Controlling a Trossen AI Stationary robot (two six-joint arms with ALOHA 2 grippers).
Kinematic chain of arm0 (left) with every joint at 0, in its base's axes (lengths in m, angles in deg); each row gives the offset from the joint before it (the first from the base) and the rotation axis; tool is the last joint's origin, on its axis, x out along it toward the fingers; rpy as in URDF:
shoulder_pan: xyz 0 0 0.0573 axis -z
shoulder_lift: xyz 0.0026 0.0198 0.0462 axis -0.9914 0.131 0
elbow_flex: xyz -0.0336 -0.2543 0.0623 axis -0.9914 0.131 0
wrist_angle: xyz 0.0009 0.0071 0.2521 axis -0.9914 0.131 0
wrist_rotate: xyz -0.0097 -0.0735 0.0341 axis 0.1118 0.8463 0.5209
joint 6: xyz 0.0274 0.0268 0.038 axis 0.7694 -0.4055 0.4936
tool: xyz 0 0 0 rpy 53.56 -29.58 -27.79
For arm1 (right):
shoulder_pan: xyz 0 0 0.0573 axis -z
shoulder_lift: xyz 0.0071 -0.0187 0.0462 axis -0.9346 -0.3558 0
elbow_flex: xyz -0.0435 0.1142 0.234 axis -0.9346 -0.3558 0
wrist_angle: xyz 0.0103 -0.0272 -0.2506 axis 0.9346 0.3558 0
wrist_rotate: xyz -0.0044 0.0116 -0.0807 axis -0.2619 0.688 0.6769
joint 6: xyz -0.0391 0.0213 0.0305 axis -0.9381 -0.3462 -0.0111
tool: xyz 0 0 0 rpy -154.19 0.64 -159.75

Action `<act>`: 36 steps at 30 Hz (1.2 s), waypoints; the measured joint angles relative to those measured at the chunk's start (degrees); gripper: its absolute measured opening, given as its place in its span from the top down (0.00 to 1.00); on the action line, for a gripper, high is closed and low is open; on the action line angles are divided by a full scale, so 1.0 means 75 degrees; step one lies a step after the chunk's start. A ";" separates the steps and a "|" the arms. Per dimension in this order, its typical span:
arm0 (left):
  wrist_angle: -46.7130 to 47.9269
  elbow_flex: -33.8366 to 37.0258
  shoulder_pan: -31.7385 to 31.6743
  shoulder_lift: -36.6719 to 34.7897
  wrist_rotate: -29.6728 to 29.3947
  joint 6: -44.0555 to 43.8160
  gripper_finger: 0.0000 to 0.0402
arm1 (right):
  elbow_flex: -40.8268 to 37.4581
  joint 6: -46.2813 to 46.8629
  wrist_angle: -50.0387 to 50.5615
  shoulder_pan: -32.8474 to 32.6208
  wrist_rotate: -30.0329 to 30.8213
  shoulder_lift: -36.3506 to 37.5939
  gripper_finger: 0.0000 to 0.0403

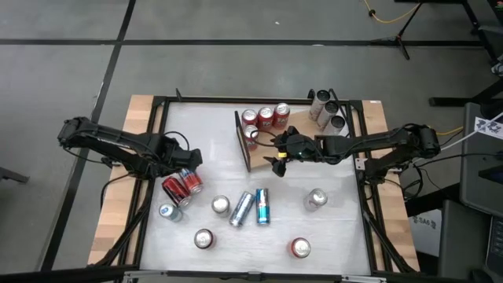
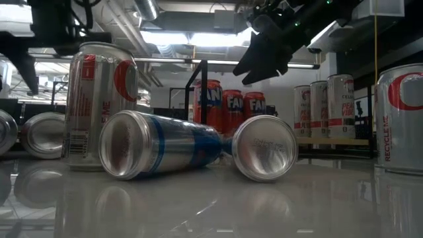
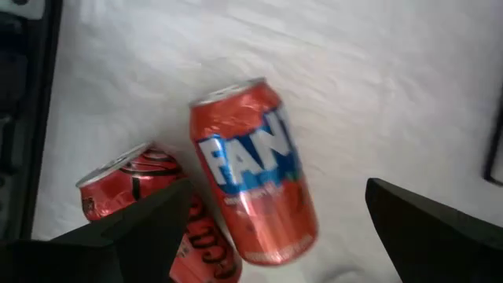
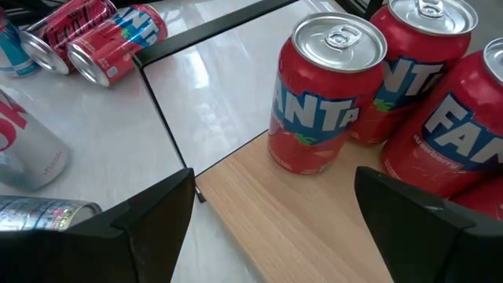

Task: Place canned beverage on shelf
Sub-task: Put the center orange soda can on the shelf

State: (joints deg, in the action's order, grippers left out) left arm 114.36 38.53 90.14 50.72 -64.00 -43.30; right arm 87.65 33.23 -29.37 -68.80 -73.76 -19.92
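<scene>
Fingers of the left gripper [image 3: 259, 244] stand wide and empty just over a lying red can [image 3: 251, 173], so I'd drop square across its body before closing, then carry it to the shelf [image 1: 259, 155] far off, where the right gripper [image 1: 277, 159] hovers open, holding nothing.

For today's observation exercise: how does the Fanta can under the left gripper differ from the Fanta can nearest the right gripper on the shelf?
The left Fanta can lies on its side; the shelf Fanta can stands upright. The left one rests on the white table beside another red can; the other stands on the wooden shelf beside more Fanta cans. Both are red Fanta cans, ungripped.
</scene>
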 joint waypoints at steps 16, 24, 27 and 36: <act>-0.1909 0.1685 0.0000 0.0021 0.0004 -0.0867 0.08 | 0.0000 0.0000 0.0001 0.0000 0.0000 0.0000 0.15; -0.3210 0.2553 -0.0006 0.0021 -0.0023 -0.0864 0.08 | 0.0000 0.0000 0.0000 0.0000 0.0000 0.0000 0.15; -0.3643 0.2824 -0.0006 0.0011 -0.0025 -0.0876 0.08 | 0.0000 0.0000 0.0000 0.0000 0.0000 -0.0003 0.15; -0.3878 0.3047 -0.0225 0.0021 -0.0438 -0.0708 0.12 | 0.0000 0.0001 -0.0031 0.0003 -0.0002 -0.0003 0.15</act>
State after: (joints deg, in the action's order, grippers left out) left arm 85.28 61.39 88.45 50.88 -67.29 -48.61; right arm 87.65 33.23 -29.60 -68.78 -73.77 -19.94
